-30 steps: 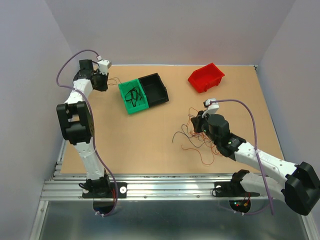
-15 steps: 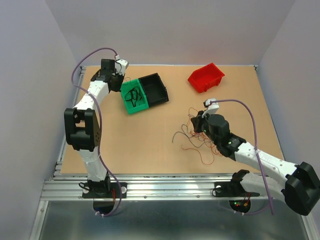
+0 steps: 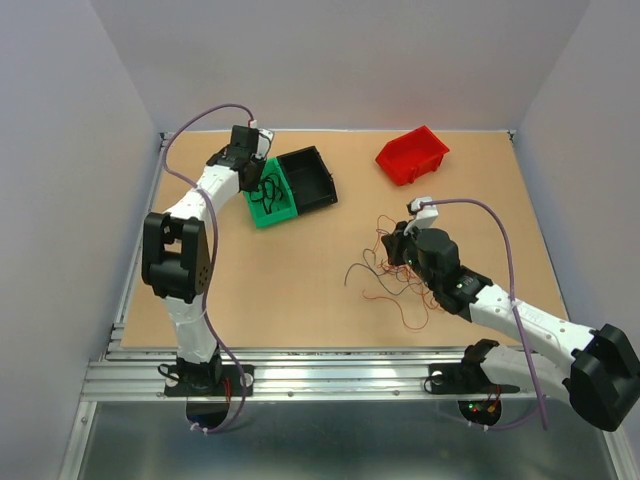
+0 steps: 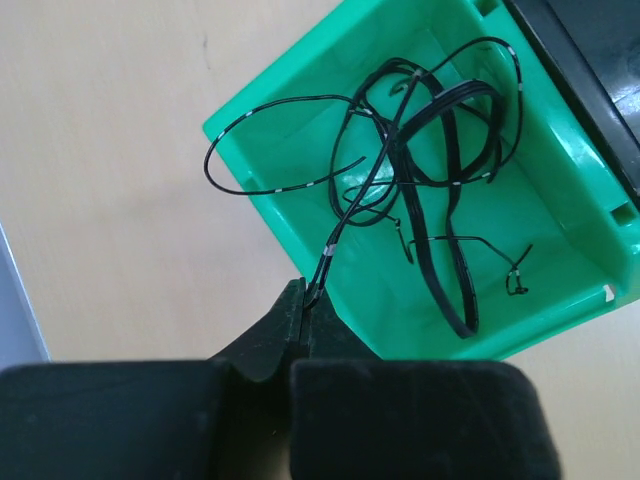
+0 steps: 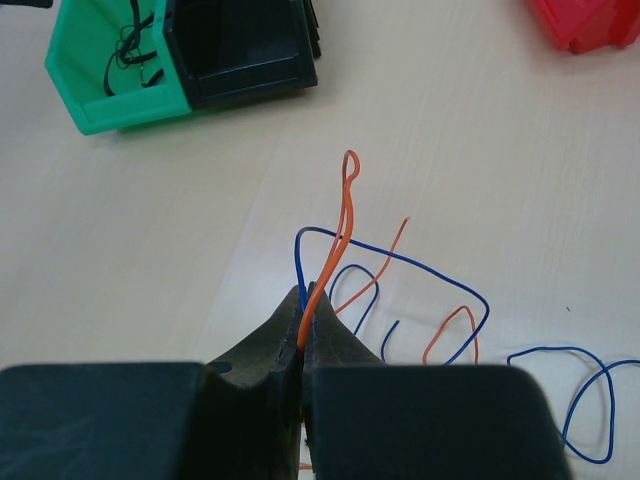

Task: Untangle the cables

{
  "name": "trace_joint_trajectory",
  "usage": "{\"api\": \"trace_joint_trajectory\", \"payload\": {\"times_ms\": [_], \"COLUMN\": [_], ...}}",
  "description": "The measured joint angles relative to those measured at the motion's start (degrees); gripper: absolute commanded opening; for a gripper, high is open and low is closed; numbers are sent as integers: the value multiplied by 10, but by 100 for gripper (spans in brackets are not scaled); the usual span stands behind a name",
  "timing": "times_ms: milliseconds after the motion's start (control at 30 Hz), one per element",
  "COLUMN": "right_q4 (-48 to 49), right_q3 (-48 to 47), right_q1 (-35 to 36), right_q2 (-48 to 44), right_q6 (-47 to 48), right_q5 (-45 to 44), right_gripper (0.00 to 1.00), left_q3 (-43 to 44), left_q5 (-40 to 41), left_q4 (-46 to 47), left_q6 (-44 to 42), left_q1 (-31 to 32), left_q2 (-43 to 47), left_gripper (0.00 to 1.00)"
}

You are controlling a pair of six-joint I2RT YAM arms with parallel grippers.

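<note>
My left gripper hangs over the near-left rim of the green bin. In the left wrist view it is shut on the end of a thin black wire that runs into the green bin, where several black wires lie looped. My right gripper hangs above the loose tangle of cables on the table's right half. In the right wrist view it is shut on an orange wire standing upward, with a blue wire beside it at the tips.
A black bin stands against the green bin's right side and also shows in the right wrist view. A red bin sits at the back right. Grey walls close in the table on three sides.
My left arm has swung right from the far left corner to the green bin, carrying the black wire. The right arm and the tangle have not moved.
</note>
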State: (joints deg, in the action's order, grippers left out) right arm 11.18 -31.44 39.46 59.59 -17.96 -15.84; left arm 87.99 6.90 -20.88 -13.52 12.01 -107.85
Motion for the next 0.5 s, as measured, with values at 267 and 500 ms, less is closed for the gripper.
{"api": "trace_joint_trajectory", "payload": {"times_ms": [267, 500], "right_q4": [0, 0], "right_q3": [0, 0], "right_q1": [0, 0], "right_q2": [0, 0], "right_q6": [0, 0], "right_q5": [0, 2], "right_gripper": [1, 1], "left_q3": [2, 61], "left_q5": [66, 66], "left_q4": [-18, -47], "left_q6": [21, 25], "left_q1": [42, 51], "left_q2": [-24, -80], "left_gripper": [0, 0]}}
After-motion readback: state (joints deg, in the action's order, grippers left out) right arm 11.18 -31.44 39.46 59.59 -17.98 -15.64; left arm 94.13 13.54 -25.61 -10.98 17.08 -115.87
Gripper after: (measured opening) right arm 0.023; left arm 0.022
